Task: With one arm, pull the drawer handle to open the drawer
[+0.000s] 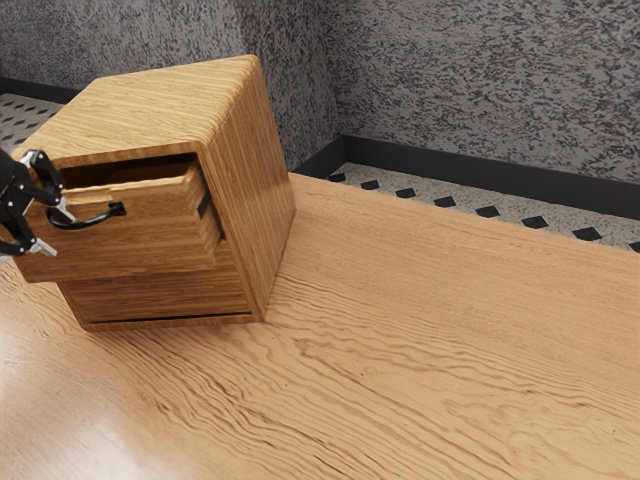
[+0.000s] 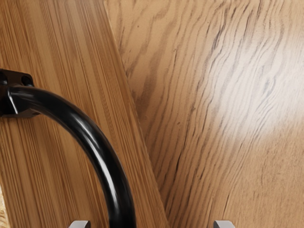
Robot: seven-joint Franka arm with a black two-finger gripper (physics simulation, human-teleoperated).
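Drawer [image 1: 130, 240] is partly out. The gripper's [image 1: 52, 228] fingers look spread around the handle [image 2: 102, 152], not pinching, so it should hook it and pull straight, slowly.

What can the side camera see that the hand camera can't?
Exterior view: the whole light-brown wooden cabinet, the black two-finger gripper standing open, and the grey speckled wall. Wrist view: two small grey fingertips and a black bolted mount block. Both: the curved black metal handle, the wooden drawer front and the grainy wooden table.
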